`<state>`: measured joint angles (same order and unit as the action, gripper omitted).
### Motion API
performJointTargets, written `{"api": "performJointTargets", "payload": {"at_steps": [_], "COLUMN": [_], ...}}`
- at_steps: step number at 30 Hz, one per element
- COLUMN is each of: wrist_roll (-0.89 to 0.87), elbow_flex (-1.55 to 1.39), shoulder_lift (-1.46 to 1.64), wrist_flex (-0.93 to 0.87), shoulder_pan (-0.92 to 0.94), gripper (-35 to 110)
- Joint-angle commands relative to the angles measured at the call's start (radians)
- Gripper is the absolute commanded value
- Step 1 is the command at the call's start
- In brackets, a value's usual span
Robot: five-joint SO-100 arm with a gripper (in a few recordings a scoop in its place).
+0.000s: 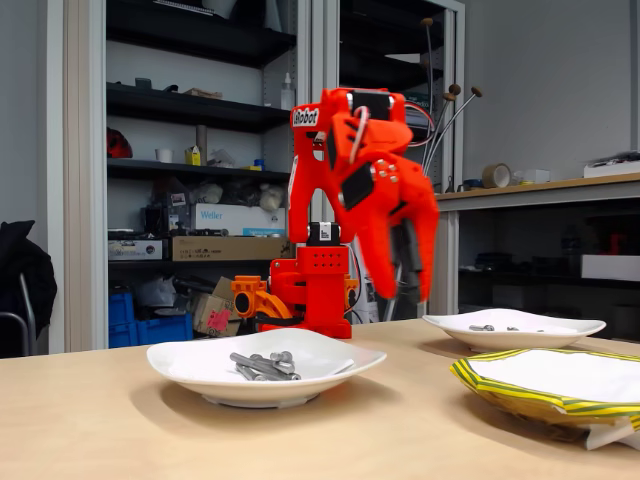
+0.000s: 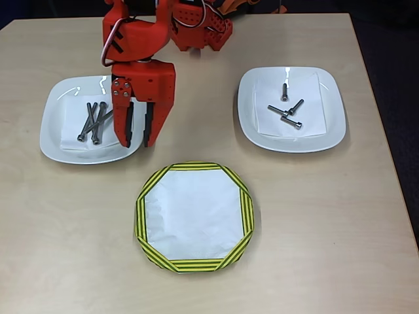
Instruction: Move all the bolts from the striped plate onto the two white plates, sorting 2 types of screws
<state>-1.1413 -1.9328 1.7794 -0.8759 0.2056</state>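
Note:
Four long grey bolts (image 2: 92,122) lie on the left white plate (image 2: 52,134); in the fixed view they are a small pile (image 1: 262,365) on the nearer white plate (image 1: 180,365). Four shorter bolts (image 2: 288,111) rest on the right white plate (image 2: 330,131), seen further back (image 1: 482,327) on its plate (image 1: 580,327) in the fixed view. The striped plate (image 2: 141,216) (image 1: 500,390) has a bare white centre. My red gripper (image 2: 138,140) (image 1: 398,290) hangs above the left plate's right rim, nearly closed, with nothing between its fingers. It is motion-blurred in the fixed view.
The arm's red base (image 2: 196,29) (image 1: 320,290) stands at the table's far edge between the two white plates. Bare wooden tabletop (image 2: 327,248) surrounds the plates. Shelves with boxes (image 1: 200,240) stand behind the table.

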Motion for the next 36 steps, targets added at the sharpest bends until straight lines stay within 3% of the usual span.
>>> {"api": "performJointTargets", "payload": {"at_steps": [1, 10, 13, 18, 22, 24, 36], "wrist_roll": [-0.109, -0.362, -0.359, -0.299, -0.296, -0.275, -0.321], "elbow_flex": [-0.058, -0.508, -0.676, -0.856, -1.035, -1.045, -1.149], "shoulder_lift": [0.091, 0.393, 0.486, 0.658, 0.904, 1.025, 1.252], "wrist_flex": [0.048, 0.445, 0.621, 0.660, 0.627, 0.453, 0.140], "shoulder_pan": [-0.081, -0.232, -0.238, -0.187, -0.155, -0.140, -0.069], "gripper": [8, 0, 0, 0, 0, 0, 0]}}
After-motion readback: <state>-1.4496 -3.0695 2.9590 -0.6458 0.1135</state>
